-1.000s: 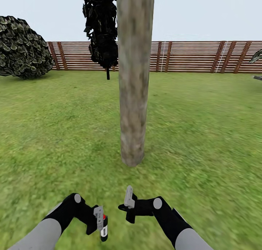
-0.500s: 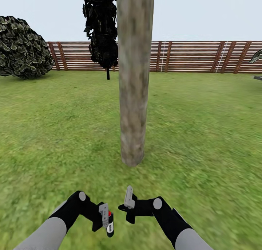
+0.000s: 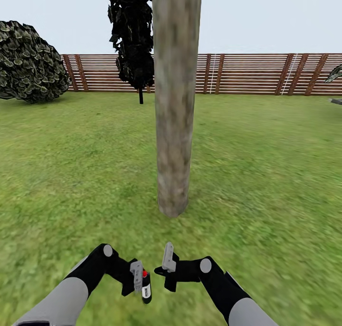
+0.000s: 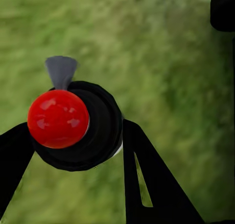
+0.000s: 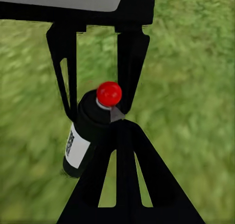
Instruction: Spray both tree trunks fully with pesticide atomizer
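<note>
The thick mottled grey-brown tree trunk point(image 3: 175, 102) rises from the lawn point(image 3: 266, 174) straight ahead of me. My left gripper point(image 3: 141, 284) is shut on the pesticide atomizer point(image 3: 146, 292), a small black bottle with a white label and a red cap. The left wrist view looks down on its red cap point(image 4: 58, 118) and grey nozzle point(image 4: 61, 69), with black fingers point(image 4: 144, 180) on either side. My right gripper point(image 3: 167, 258) hangs shut and empty just right of it. In the right wrist view the atomizer point(image 5: 87, 136) sits beyond those closed fingertips point(image 5: 120, 136). Pesticide specks and the second thick-trunked tree are out of view.
A brown slat fence point(image 3: 247, 74) closes off the far end of the lawn. A round leafy bush point(image 3: 28, 62) stands at the back left. A thin-trunked tree with dark foliage point(image 3: 130, 36) stands behind the trunk. Open grass lies on both sides.
My left gripper has carried the atomizer up and to the right, closer to the right gripper. The right arm and the trunk have stayed put.
</note>
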Robot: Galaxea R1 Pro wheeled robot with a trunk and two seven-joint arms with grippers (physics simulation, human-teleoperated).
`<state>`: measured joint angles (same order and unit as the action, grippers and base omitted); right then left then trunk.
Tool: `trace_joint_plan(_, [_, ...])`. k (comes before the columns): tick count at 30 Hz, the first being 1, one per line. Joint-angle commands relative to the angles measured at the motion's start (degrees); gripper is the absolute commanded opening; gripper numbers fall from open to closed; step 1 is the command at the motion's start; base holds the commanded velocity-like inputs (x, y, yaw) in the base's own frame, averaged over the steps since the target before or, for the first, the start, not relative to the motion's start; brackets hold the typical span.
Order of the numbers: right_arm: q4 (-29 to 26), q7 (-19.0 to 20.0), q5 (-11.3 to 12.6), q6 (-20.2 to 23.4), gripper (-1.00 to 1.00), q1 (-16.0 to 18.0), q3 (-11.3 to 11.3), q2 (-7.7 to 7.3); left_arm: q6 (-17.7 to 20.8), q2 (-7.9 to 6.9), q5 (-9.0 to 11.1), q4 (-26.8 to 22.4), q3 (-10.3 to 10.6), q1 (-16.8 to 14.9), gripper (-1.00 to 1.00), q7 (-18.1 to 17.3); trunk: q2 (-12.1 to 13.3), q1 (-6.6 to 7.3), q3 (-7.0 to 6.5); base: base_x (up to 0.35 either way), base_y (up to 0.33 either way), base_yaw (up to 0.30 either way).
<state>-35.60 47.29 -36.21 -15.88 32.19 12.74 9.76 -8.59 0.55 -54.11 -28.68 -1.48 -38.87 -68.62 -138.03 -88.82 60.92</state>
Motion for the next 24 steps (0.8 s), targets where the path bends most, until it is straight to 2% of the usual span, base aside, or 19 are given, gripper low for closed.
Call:
trace_joint_plan(1, [0.0, 0.0, 0.0, 0.0, -1.0, 0.0, 0.0, 0.0, 0.0, 0.03, 0.0, 0.0, 0.0, -0.2, -1.0, 0.0, 0.0, 0.0, 0.0, 0.0, 0.0, 0.0])
trace_joint_plan(13, [0.0, 0.0, 0.0, 0.0, -1.0, 0.0, -0.1, 0.0, -0.2, 0.1, 0.1, 0.1, -0.1, -0.6, -1.0, -0.2, 0.0, 0.0, 0.0, 0.0, 0.0, 0.0])
trace_joint_plan(22, [-0.1, -0.1, -0.1, 0.0, -1.0, 0.0, -0.1, 0.0, -1.7, 0.67, 0.1, 0.5, -0.1, -0.6, -1.0, -0.3, 0.0, 0.0, 0.0, 0.0, 0.0, 0.0])
trace_joint_plan(24, [-0.1, -0.1, -0.1, 0.0, -1.0, 0.0, -0.1, 0.0, -1.7, 0.67, 0.1, 0.5, -0.1, -0.6, -1.0, -1.4, 0.0, 0.0, 0.0, 0.0, 0.0, 0.0])
